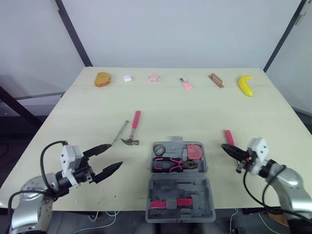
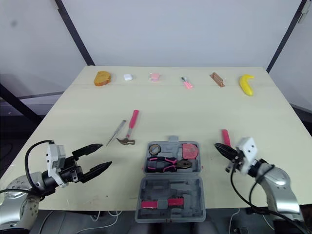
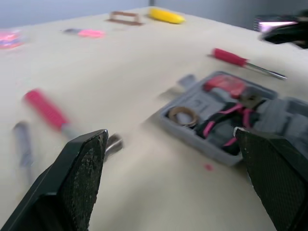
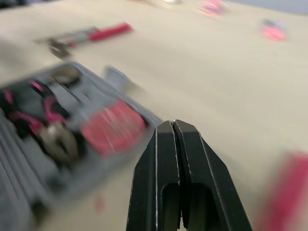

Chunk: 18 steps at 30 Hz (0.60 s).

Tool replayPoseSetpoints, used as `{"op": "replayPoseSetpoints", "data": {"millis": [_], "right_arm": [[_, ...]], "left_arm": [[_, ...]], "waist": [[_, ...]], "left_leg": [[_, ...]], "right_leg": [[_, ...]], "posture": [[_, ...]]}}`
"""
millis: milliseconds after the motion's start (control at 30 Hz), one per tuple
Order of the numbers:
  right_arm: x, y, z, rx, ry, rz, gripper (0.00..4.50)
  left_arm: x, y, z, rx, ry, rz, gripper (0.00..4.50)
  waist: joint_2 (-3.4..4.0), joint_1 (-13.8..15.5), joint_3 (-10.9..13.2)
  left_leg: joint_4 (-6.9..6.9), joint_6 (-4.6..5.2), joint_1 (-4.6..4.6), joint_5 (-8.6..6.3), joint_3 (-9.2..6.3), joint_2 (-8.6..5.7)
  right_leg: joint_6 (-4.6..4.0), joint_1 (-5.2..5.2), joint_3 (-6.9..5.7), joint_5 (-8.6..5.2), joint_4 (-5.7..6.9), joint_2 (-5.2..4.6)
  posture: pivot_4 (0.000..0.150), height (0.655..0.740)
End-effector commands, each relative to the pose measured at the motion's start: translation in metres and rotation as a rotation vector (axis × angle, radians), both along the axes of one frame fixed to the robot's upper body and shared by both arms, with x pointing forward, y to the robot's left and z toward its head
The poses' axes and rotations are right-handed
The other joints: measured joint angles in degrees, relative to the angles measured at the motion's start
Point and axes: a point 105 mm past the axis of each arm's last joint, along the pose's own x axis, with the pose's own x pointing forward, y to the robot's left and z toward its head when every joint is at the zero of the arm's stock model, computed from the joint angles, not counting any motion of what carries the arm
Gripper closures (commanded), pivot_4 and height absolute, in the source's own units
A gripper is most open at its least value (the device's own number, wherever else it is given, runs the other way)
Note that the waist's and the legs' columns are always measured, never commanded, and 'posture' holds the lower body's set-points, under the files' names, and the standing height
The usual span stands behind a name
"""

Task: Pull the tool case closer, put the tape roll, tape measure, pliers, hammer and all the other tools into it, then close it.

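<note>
– Sitting open at the near middle of the table (image 1: 170, 102), the tool case (image 1: 200, 191) looks pulled in close enough. The tape roll (image 1: 159, 148), pliers (image 1: 171, 165) and tape measure (image 1: 195, 151) lie in its far half.

– So roughly halfway, I'd say. What's left out?

– The hammer (image 1: 132, 129), just far-left of the case, with a thin grey tool (image 1: 120, 131) beside it. The red-handled screwdriver (image 1: 228, 137) lies to the right, apart from the case. The lid's not yet closed.

– And the claws?

– Near-left of the case, the left gripper (image 1: 115, 155) hovers with fingers spread wide, nothing in them. Over on the right, the right gripper (image 1: 225, 147) is pinched tight and empty, with its tips just beside the screwdriver.

– Room to work?

– Plenty! There's bare tabletop between case and hammer, and a wide open stretch runs to the far edge, where a banana (image 1: 245, 85) and other small bits sit in a row. One worry: the case's near half sits right at the table's near edge, so a careless nudge could tip it off.
</note>
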Motion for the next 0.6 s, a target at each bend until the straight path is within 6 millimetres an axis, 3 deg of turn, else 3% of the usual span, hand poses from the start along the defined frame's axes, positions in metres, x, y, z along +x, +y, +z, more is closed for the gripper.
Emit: {"op": "replayPoseSetpoints", "data": {"millis": [33, 100, 233, 333, 367, 600], "right_arm": [[-0.024, -0.038, 0.004, 0.016, -0.022, -0.119, 4.24], [-0.040, -0.055, 0.001, 0.037, -0.001, -0.180, 3.58], [-0.069, -0.080, -0.006, 0.048, 0.036, -0.271, 1.50], [-0.090, -0.097, -0.013, 0.063, 0.070, -0.332, 0.23], [-0.096, -0.102, -0.015, 0.059, 0.079, -0.348, 0.06], [-0.116, -0.120, -0.025, 0.059, 0.122, -0.413, 0.06]], "left_arm": [[-0.008, 0.030, -0.006, -0.029, -0.004, 0.167, 0.00], [-0.016, 0.041, -0.016, -0.034, 0.024, 0.223, 0.00], [-0.030, 0.056, -0.027, -0.018, 0.061, 0.283, 0.00], [-0.039, 0.067, -0.032, -0.027, 0.084, 0.332, 0.00], [-0.042, 0.070, -0.035, -0.022, 0.096, 0.341, 0.00], [-0.056, 0.088, -0.045, 0.001, 0.132, 0.378, 0.00]], "waist": [[0.00, 0.02, 0.00], [0.00, -0.03, 0.00], [-0.16, -0.29, 0.10], [-0.24, -0.12, 0.11], [-0.24, -0.06, 0.11], [-0.33, -0.02, 0.14]], "left_leg": [[0.00, 0.00, 0.02, 0.00, 0.01, -0.01], [-0.01, 0.00, 0.03, 0.00, 0.01, 0.00], [0.01, 0.00, 0.09, 0.01, 0.09, 0.01], [0.06, 0.00, 0.32, 0.02, 0.06, 0.03], [0.05, 0.00, 0.45, 0.02, 0.07, 0.07], [0.03, 0.00, 0.81, 0.01, 0.16, 0.14]], "right_leg": [[0.00, 0.00, 0.01, 0.00, 0.01, 0.00], [0.00, 0.01, 0.02, -0.01, 0.00, 0.03], [0.01, 0.02, 0.10, -0.01, 0.00, 0.03], [-0.01, 0.24, 0.09, -0.02, 0.00, 0.03], [-0.01, 0.38, 0.09, -0.04, -0.03, 0.02], [-0.20, 0.68, 0.15, -0.15, -0.05, -0.01]], "posture": [[0.150, 0.7400], [0.150, 0.7400], [0.150, 0.7400], [0.150, 0.7400], [0.150, 0.7400], [0.150, 0.7400]]}}
